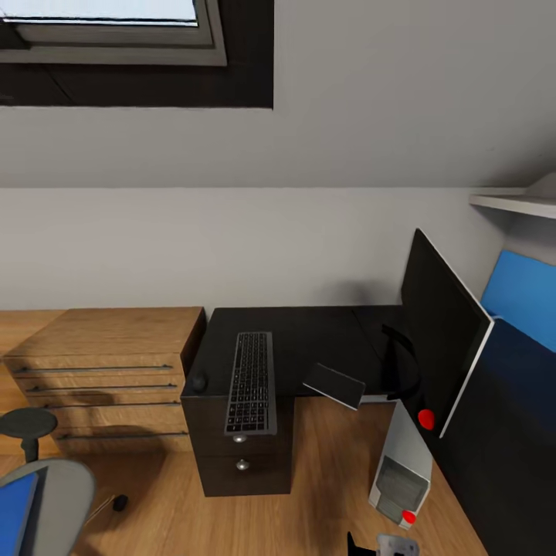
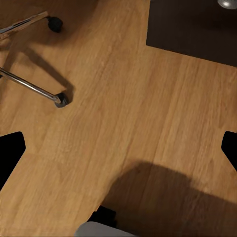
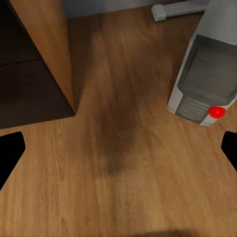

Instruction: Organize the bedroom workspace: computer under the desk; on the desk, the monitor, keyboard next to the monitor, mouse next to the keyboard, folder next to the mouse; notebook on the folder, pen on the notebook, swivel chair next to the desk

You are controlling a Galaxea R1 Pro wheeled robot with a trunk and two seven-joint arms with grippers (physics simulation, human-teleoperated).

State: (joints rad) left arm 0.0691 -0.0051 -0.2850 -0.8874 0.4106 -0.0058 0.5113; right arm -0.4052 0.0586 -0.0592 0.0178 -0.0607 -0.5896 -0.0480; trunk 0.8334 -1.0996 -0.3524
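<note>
The desk (image 1: 309,340) is the landmark here; on its top the keyboard (image 1: 251,382) lies lengthwise over the drawer unit (image 1: 239,455), its near end overhanging the front edge; the mouse (image 1: 199,381) sits just beside the keyboard at the desk's corner nearest the light-wood chest (image 1: 108,371); the notebook (image 1: 333,384) juts out tilted over the desk's front edge, between keyboard and monitor (image 1: 444,340); the monitor stands at the desk's far end, and the computer (image 1: 401,471) stands on the floor below it.

The folder (image 1: 15,513) rests on the swivel chair (image 1: 46,502), well apart from the desk; the chair's chrome legs (image 2: 32,88) show in the left wrist view.

Left gripper (image 2: 118,148): fingertips spread wide over bare floor, holding nothing; right gripper (image 3: 118,148): likewise spread and empty, facing the floor beside the computer (image 3: 207,79).

Judgement on handling: the folder looks thin, light and fairly stiff; a pinch on 1 exposed long edge, where it lies on the seat, seems best; flat on upholstery it may resist getting a finger under it, and it could sag or slip if held at a corner; the notebook's overhanging edge offers an easy pinch.
</note>
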